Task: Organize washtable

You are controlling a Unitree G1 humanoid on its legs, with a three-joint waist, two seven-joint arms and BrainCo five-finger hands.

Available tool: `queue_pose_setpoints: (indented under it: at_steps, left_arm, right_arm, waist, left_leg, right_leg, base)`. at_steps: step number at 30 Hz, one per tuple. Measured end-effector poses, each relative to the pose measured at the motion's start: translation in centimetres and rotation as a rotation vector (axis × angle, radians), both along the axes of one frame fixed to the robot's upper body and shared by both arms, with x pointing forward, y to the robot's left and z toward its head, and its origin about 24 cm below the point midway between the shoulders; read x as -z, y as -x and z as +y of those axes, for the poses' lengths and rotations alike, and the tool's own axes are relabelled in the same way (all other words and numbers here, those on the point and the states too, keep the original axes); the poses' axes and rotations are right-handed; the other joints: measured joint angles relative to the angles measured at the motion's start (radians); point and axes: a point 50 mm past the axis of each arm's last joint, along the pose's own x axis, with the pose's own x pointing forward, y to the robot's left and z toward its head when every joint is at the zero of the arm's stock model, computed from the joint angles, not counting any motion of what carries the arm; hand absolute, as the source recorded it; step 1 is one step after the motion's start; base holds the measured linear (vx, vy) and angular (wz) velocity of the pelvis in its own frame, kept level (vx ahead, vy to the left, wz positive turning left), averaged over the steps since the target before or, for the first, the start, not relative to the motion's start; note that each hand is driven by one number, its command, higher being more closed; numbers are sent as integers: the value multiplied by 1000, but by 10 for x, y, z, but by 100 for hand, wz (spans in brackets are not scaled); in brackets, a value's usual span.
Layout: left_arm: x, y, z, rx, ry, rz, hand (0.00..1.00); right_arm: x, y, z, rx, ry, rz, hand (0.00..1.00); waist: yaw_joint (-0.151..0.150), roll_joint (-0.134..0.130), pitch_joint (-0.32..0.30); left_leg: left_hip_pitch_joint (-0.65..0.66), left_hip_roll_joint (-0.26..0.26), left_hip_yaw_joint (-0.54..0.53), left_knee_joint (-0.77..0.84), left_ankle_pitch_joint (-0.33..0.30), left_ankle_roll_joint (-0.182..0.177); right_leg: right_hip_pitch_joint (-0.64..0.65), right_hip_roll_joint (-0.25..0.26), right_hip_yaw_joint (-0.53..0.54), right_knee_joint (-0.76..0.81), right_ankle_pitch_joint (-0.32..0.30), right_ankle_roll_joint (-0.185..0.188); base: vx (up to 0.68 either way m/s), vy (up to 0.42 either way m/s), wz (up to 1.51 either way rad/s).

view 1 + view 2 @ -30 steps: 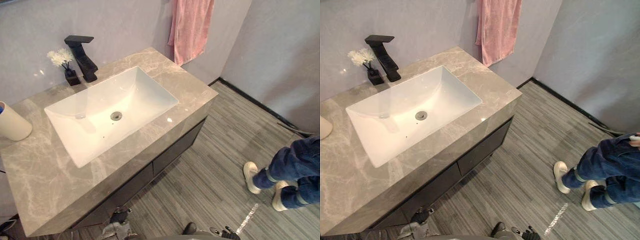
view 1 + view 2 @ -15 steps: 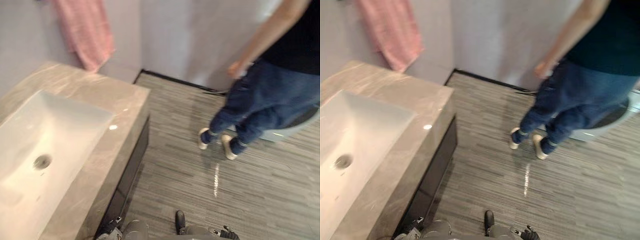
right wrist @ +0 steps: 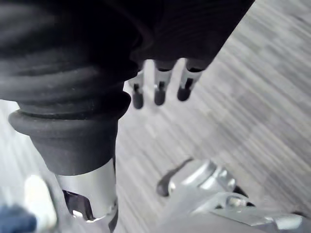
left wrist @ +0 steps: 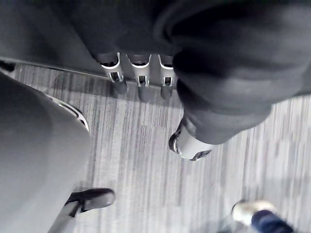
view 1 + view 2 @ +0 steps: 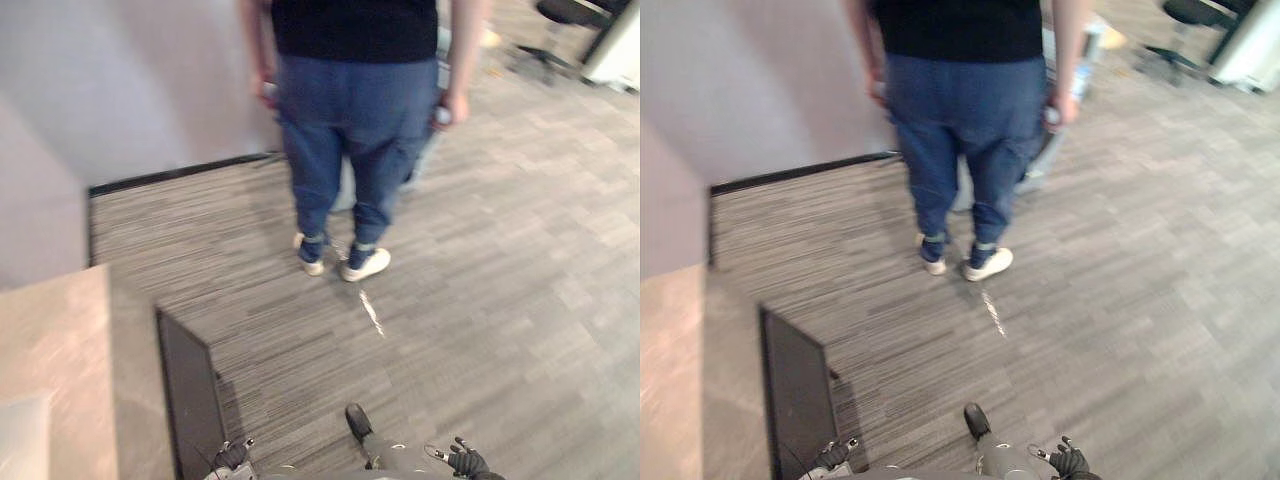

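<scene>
- Presently the left hand [image 4: 141, 80] and the right hand [image 3: 159, 85] hang over the floor [image 5: 500, 300], fingers released and empty.
- Only a corner of the washtable [image 5: 50, 340] shows, at the lower left.
- Probably best: face the washtable squarely before reaching, keeping clear of the person [image 5: 350, 130].

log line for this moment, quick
left hand: open, empty | right hand: open, empty | washtable: corner at robot's left | person: standing on floor ahead

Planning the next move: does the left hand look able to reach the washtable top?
Probably yes, once raised: the left hand hangs open, low beside the dark cabinet front, and nothing stands between it and the washtable top.
</scene>
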Motion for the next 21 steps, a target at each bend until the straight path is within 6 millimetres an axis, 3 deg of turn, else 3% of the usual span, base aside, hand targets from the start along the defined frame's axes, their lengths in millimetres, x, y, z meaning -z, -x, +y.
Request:
queue_pose_setpoints:
  at_steps: [1,2,3,4,5,6,7,8,9,14,18,21]
  left_arm:
    - [-2,-4,7,17,-22,-9,0]
    - [-3,-7,12,20,-35,-12,0]
    - [-3,-7,9,6,-28,-11,0]
    - [0,-2,2,-1,-5,5,0]
    - [1,-1,-2,16,7,16,0]
    - [2,-1,-6,35,19,16,0]
    - [2,-2,-6,54,24,15,0]
    - [1,-7,-7,66,30,9,0]
    - [2,-8,-10,68,42,13,0]
    - [2,-6,-13,72,59,9,0]
    - [3,0,-12,66,62,26,0]
    - [3,2,-8,30,64,25,0]
  right_arm:
    - [0,-9,10,15,-31,-20,0]
    - [1,-1,11,75,-45,-9,0]
    - [2,2,11,88,-48,-3,0]
    - [1,4,3,93,-35,-1,0]
    - [0,2,1,87,-29,-3,0]
    - [-1,-3,0,78,-25,-9,0]
    - [-1,-7,2,69,-28,-16,0]
    - [0,-7,5,52,-34,-11,0]
    - [-1,-7,5,60,-34,-16,0]
    - [2,5,7,117,-53,1,0]
    - [3,5,13,178,-83,-9,0]
    - [4,6,14,196,-93,-8,0]
  waist:
    - [0,-39,19]
    - [-5,-62,18]
    - [-2,-56,14]
    - [0,-22,2]
    - [0,-7,2]
    - [1,5,1]
    - [-1,-5,-5]
    - [-4,-9,-5]
    - [-10,-3,-3]
    - [-13,-11,-25]
    - [-29,-9,-28]
    - [-28,-18,-26]
  left_leg:
    - [-33,-26,-6,-31,-41,46]
    - [-13,-44,84,-131,57,53]
    - [-5,-41,131,-129,56,54]
    - [5,-23,205,-129,56,56]
    - [16,-18,240,-136,56,56]
    - [24,-17,316,-145,56,56]
    - [24,-19,364,-144,55,55]
    - [25,-20,418,-142,56,54]
    - [30,-12,448,-140,62,43]
    - [95,5,489,-174,92,-6]
    - [107,16,547,-163,101,-22]
    - [89,113,553,103,84,-19]
  right_leg:
    - [8,-14,-132,-70,98,2]
    - [2,-67,-439,33,-133,-98]
    - [2,-93,-588,128,-278,-112]
    - [14,-154,-817,292,-434,-122]
    - [33,-196,-916,359,-481,-101]
    - [81,-284,-1064,427,-547,-53]
    - [124,-341,-1142,427,-569,-24]
    - [171,-364,-1171,352,-560,31]
    - [181,-338,-1133,295,-541,46]
    - [240,-272,-1100,187,-511,22]
    - [252,-239,-1049,132,-484,3]
    - [275,-225,-954,106,-471,-8]
  base:
    - [-145,76,-202]
    - [-155,68,-188]
    - [-58,63,-177]
    - [21,57,-156]
    - [42,54,-205]
    - [-2,11,-183]
    - [-40,-29,-206]
    - [-50,-111,-158]
    - [-16,-163,-114]
    - [12,-165,-31]
    - [-28,-96,-45]
    - [-57,-13,-85]
